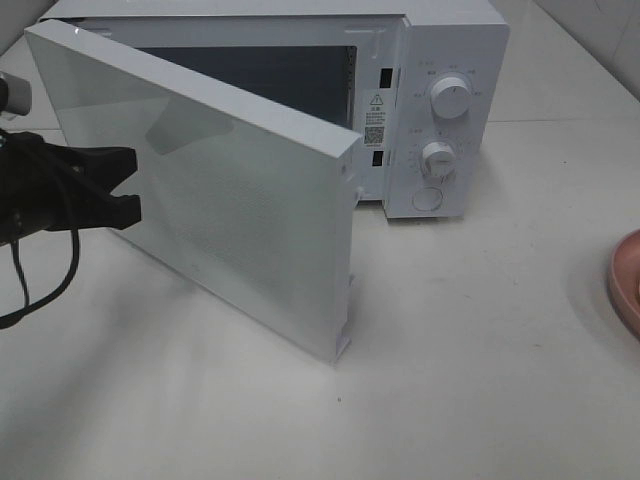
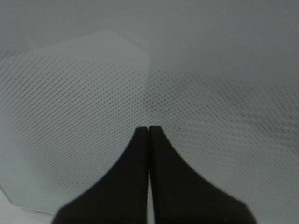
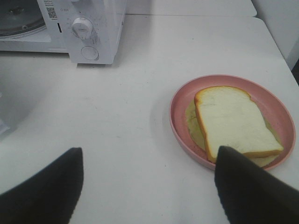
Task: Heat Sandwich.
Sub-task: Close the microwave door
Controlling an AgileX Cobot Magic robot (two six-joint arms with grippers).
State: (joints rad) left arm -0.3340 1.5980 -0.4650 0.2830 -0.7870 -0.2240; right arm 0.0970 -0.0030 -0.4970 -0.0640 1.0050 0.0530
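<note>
A kitchen-like test setup is suggested by a white microwave [image 1: 300, 110] set at the back of a plain white table [image 1: 480, 350]. The white tabletop is seen behind the microwave, and a pink plate [image 3: 187, 98] is placed to its right.

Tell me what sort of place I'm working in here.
Probably a mock kitchen counter set up for testing: a white microwave with its door swung open stands on a plain white table, and a sandwich waits on a pink plate beside it.
</note>
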